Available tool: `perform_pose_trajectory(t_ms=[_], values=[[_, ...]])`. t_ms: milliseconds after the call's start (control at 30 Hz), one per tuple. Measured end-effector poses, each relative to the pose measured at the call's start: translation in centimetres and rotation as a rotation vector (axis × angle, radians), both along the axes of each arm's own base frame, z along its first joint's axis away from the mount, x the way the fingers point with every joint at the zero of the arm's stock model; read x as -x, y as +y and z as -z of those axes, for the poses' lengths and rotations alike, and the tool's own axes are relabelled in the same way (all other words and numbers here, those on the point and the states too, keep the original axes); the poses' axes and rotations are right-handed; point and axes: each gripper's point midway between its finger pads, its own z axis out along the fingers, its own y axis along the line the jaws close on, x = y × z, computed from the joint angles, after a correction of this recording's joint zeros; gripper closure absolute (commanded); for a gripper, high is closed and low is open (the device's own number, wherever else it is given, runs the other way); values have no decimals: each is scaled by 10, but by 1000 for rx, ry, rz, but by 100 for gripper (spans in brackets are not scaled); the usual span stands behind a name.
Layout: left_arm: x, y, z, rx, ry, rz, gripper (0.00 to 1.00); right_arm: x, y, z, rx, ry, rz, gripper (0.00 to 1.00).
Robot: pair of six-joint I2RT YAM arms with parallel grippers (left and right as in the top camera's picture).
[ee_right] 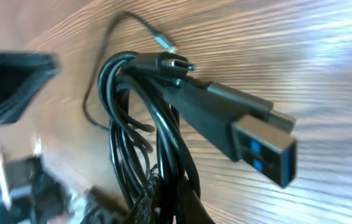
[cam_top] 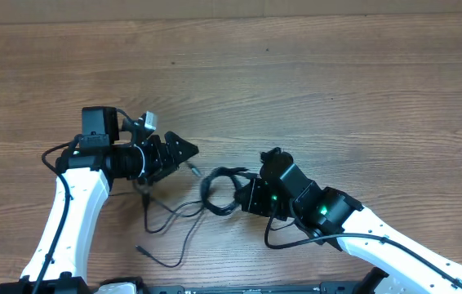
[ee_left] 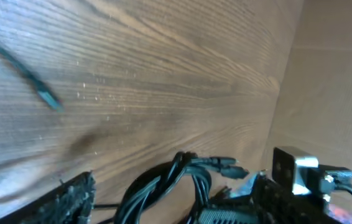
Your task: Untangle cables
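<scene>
Bare wood tabletop, both arms working near the front edge.

Left arm comes in from the left. Left jaws are released, spread wide with nothing in them, just left of the mess.

Right arm comes in from the right. Right jaws are clenched on the bundle, a tight coil of black cords between the two arms. It's lifted off the wood.

A loose cord trails from the coil's side across the tabletop toward the front-left. A fat USB plug and a small plug stick out of the coil.

My read: right anchors, left picks a strand. To do it well:
- take one strand, close to a plug end, not the whole coil
- pull away from the right jaws, low along the tabletop, slowly
- the right clamp must hold firm or the whole coil just slides
- the fat plug looks likely to snag in a loop; feed it back through rather than yanking
</scene>
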Motion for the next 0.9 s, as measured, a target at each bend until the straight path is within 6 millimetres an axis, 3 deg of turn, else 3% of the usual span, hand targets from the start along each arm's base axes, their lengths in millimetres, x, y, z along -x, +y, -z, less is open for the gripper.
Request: perform_pose_trajectory(t_ms=[167, 233, 333, 600, 900], values=[[8, 1, 6, -17, 53, -5, 26, 4, 13, -11, -58, -49, -106, 96], [13, 4, 10, -41, 86, -14, 44, 6, 15, -12, -64, -53, -127, 96], [22, 9, 18, -84, 136, -26, 55, 8, 16, -13, -68, -60, -146, 96], [31, 15, 26, -175, 50, 110, 54, 9, 15, -18, -113, -29, -169, 96], [35, -1, 12, -98, -113, 273, 55, 0, 21, -41, -251, -27, -200, 96]])
